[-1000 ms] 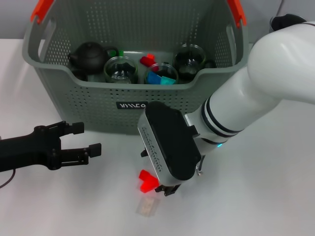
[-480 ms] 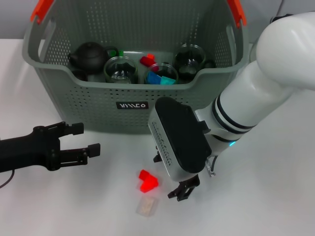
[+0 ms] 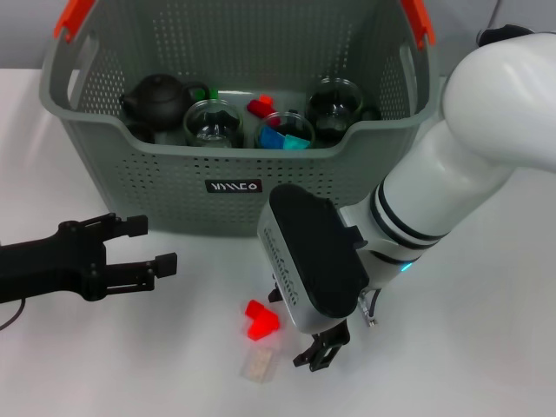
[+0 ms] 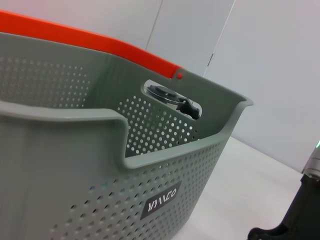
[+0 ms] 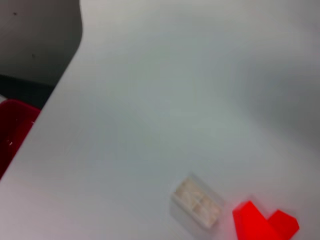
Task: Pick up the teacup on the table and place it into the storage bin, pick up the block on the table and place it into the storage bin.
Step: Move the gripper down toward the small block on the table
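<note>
Progress: no teacup is left on the desk point(image 3: 486, 347) that I can see, so I judge the cup step done; the block step is still open
Block: the red block point(image 3: 260, 320) lies on the desk in front of the storage bin point(image 3: 234, 187), with a small clear piece point(image 3: 260, 366) just beside it on my near side
My right end effector point(image 3: 322, 351): low over the desk, just right of the red block, touching nothing; its fingers are spread wide
My left end effector point(image 3: 148, 248): parked over the desk to my left, fingers spread wide, holding nothing
Storage bin contents: a dark teapot point(image 3: 158, 99) at the left, glass cups point(image 3: 213, 122) along the front wall, red, blue and teal blocks point(image 3: 283, 137) among them
Left to do: grasp the red block and drop it into the bin
</note>
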